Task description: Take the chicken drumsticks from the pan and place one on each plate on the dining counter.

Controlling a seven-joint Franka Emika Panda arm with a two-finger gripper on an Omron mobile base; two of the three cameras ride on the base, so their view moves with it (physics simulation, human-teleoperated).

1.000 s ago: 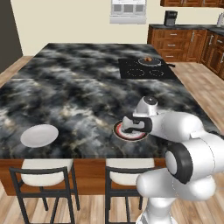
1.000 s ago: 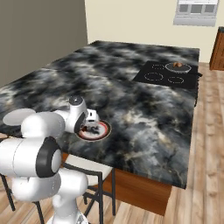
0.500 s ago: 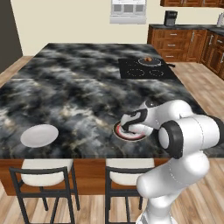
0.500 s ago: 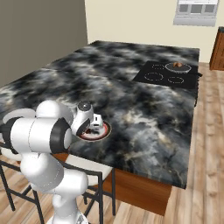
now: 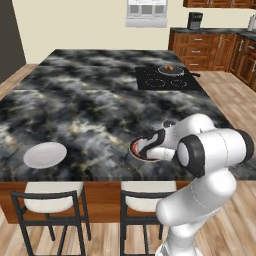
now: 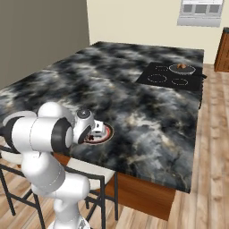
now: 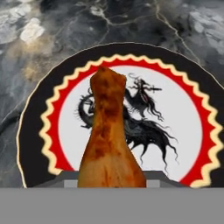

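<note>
- The claw is low over the patterned plate, near the front edge of the marble tabletop.
- In the hand view, one chicken drumstick rises from between the claw tips, its narrow end pointing away, above the pale centre of the patterned plate.
- The claw seems to be clamped on this drumstick, but the tips are hidden behind the meat, so this is not fully sure.
- It is not possible to tell whether the drumstick already touches the plate or hangs just above it.
- The plate has a dark outer ring, a red scalloped band and a dark drawn figure in the middle.
- The plain white plate lies well apart, at the left front corner of the tabletop.
- The pan stands on the black cooktop at the far right side of the tabletop; a second drumstick lies inside it as a small brown piece.
- Two stools stand under the front edge.
</note>
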